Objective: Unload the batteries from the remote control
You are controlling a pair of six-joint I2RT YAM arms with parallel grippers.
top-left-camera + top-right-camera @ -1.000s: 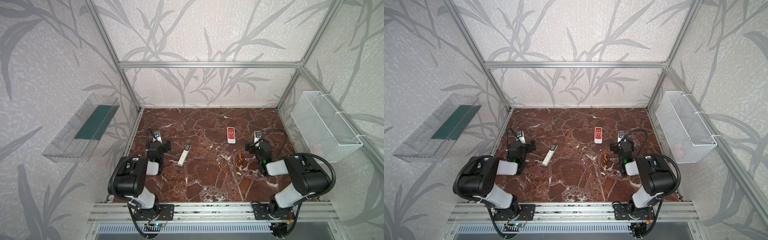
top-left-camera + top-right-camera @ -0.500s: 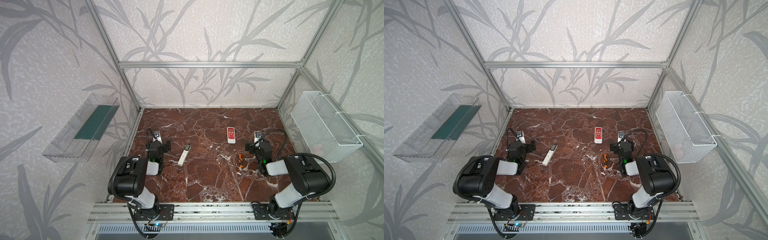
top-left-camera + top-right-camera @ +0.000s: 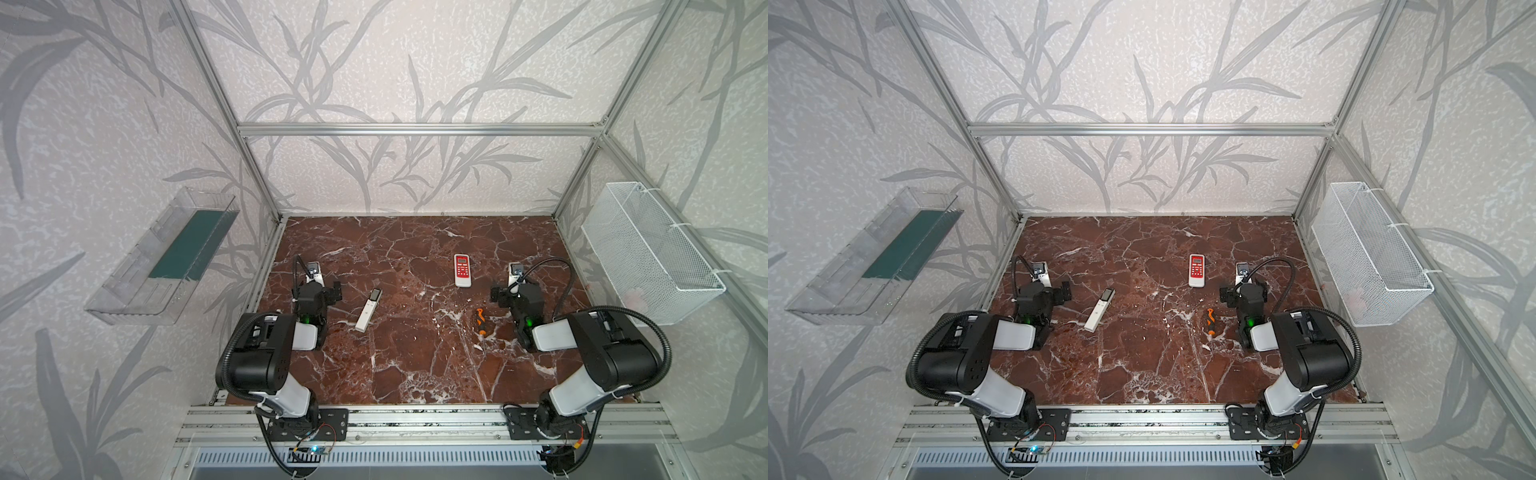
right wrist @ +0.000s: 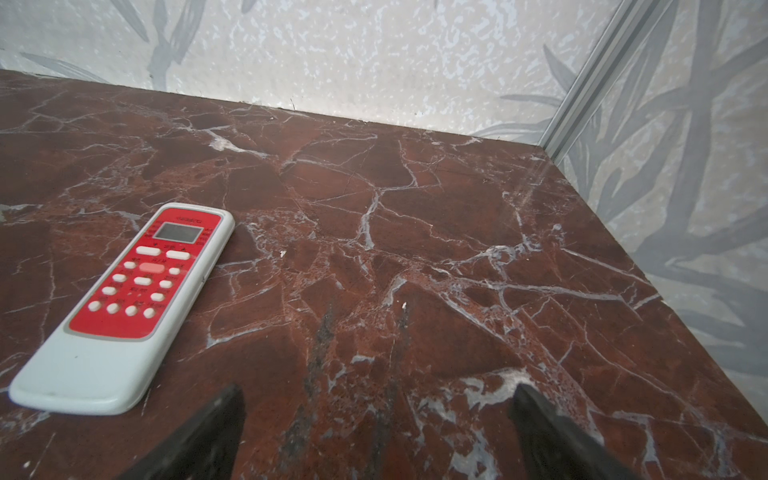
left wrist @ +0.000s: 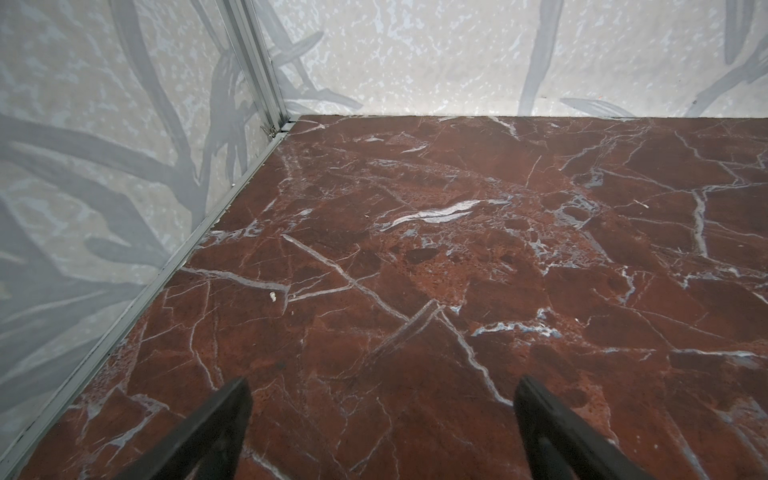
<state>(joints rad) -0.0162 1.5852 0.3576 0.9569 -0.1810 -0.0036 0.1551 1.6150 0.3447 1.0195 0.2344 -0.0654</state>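
A red-brown marble tabletop [image 3: 415, 365] fills the floor of a booth with leaf-patterned walls. A clear tray [image 3: 137, 286] hangs on the wall at 9 o'clock and a white wire basket [image 3: 648, 257] on the wall at 3 o'clock.

Reading the tabletop in both top views as a dial, a red-and-white remote [image 3: 462, 270] lies buttons up at 2 o'clock. A slim white remote [image 3: 368, 309] lies at 9 o'clock, its dark end towards 12. An orange-and-black screwdriver [image 3: 481, 322] lies at 3 o'clock. No battery shows in any view.

The left gripper [image 5: 382, 395] hovers low near the 9 o'clock edge, jaws spread wide over bare marble and holding nothing. The right gripper [image 4: 376, 399] sits near the 3 o'clock edge, equally wide and empty. The red-and-white remote lies at its 10 o'clock, apart from its fingers.
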